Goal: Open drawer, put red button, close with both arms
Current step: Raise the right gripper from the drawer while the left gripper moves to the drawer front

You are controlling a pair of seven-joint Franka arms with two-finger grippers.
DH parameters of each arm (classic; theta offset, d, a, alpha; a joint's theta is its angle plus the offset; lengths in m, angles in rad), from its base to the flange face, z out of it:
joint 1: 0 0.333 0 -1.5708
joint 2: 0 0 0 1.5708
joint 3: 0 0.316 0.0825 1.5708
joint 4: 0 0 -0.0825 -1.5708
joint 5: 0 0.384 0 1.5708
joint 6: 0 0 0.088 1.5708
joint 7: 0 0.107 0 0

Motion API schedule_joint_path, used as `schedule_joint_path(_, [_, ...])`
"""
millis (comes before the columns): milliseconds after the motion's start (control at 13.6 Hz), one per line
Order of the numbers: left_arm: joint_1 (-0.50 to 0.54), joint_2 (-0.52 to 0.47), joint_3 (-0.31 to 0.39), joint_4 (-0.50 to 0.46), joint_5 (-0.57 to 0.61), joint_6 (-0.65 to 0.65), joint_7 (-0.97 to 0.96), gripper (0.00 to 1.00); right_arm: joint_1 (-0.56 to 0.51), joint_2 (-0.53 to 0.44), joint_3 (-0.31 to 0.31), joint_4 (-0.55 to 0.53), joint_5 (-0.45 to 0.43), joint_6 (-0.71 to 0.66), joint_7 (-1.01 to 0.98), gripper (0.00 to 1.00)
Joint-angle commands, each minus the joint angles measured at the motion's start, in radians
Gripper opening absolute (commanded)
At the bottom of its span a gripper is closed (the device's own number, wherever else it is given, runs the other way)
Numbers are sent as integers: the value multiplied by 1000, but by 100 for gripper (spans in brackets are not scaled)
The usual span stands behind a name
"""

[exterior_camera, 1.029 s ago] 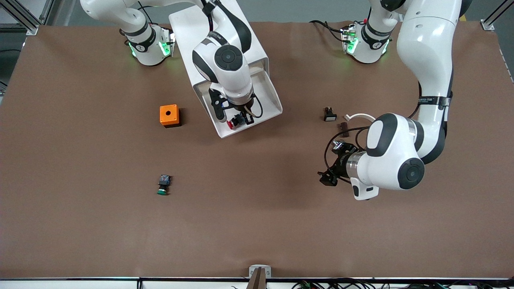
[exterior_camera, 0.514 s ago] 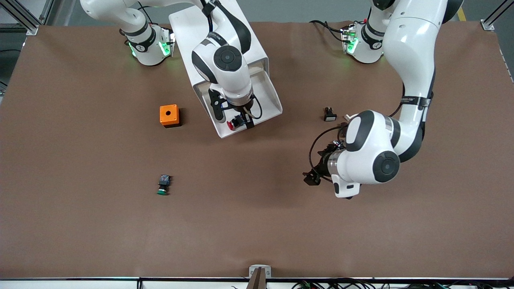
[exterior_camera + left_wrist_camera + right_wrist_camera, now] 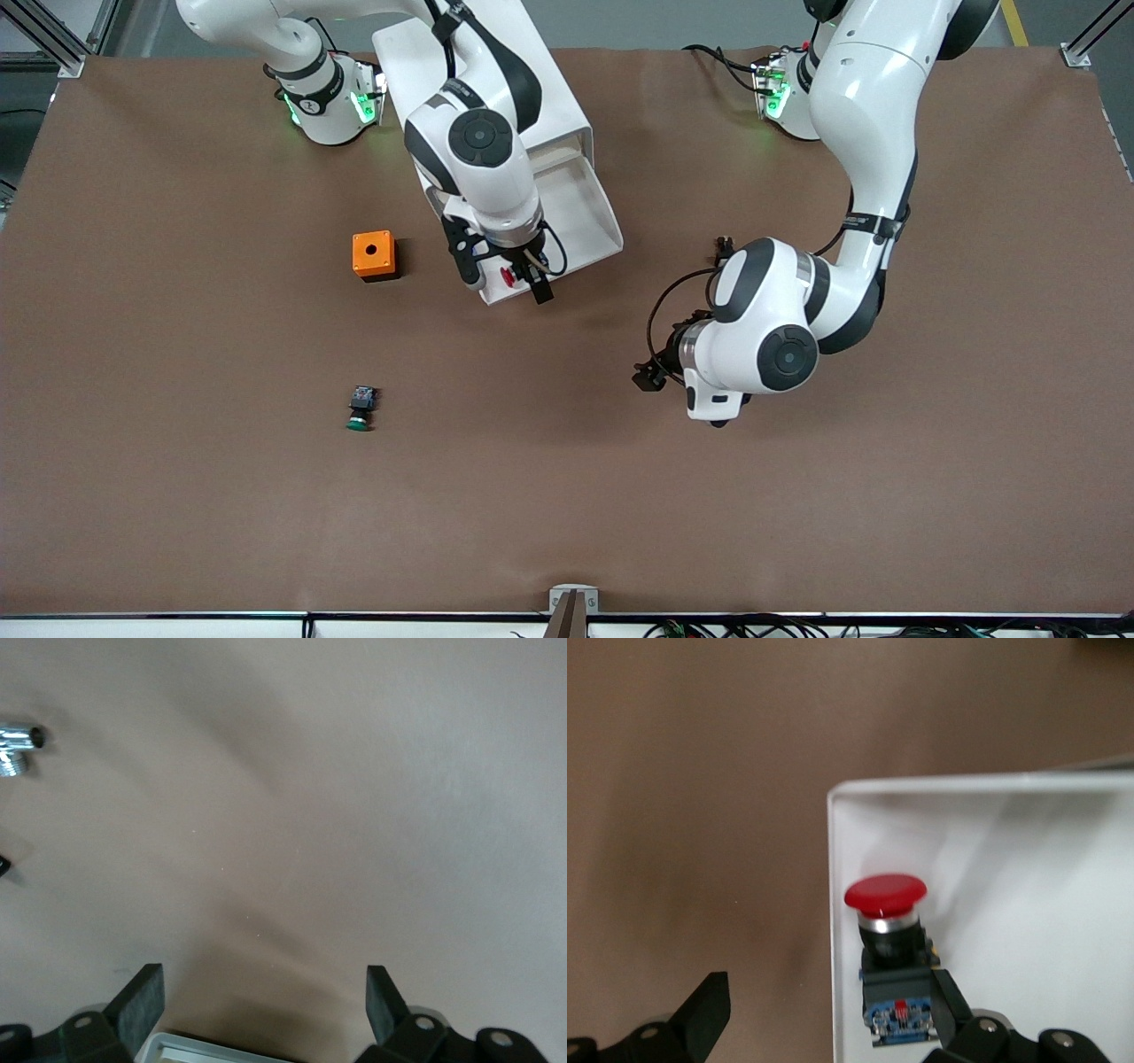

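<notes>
Looking down from the front view: the drawer [image 3: 589, 226] stands pulled out of the white cabinet [image 3: 496, 53], which sits between the two arm bases. The right arm covers most of the cabinet and much of the drawer. The right gripper [image 3: 505, 275] hangs over the drawer's front corner, fingers apart, one either side of the red button [image 3: 509, 276]; only the red cap shows, the rest is hidden by the gripper. Orange box [image 3: 373, 255] lies on the counter [image 3: 177, 496] beside the drawer, toward the right arm's end. Green-capped button [image 3: 360, 408] lies nearer the camera than the drawer, well apart from it. The left gripper [image 3: 651, 374] hangs over bare counter, toward the left arm's end from the drawer; its fingers are mostly masked by the wrist here. A small black part [image 3: 725, 245] peeks out past the left forearm, mostly covered.

Left wrist view: both fingertips [image 3: 142, 1001] stand wide apart over bare counter, nothing between them. A chrome fitting [image 3: 18, 744] is cut off at the edge.

Right wrist view: red button lies inside the drawer, close against its side wall [image 3: 830, 930] near the corner. One finger [image 3: 704, 1010] is outside the wall, the other overlaps the button's bluish end; contact cannot be made out.
</notes>
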Motion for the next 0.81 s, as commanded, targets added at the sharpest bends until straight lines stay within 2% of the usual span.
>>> schedule_joint_path(0, [-50, 7, 5, -8, 23, 36, 46, 100, -54, -41, 10, 39, -10, -118, -183, 100])
schedule_joint_path(220, [-102, 26, 5, -10, 83, 72, 46, 100, -108, -79, 10, 68, -10, -186, -409, 100])
schedule_joint_path(367, [-159, 40, 5, -10, 127, 89, 46, 100, -148, -97, 10, 70, -10, -195, -480, 100])
schedule_joint_path(735, [-214, 31, 4, -10, 122, 84, 24, 100, -252, -163, 10, 62, -9, -224, -677, 100])
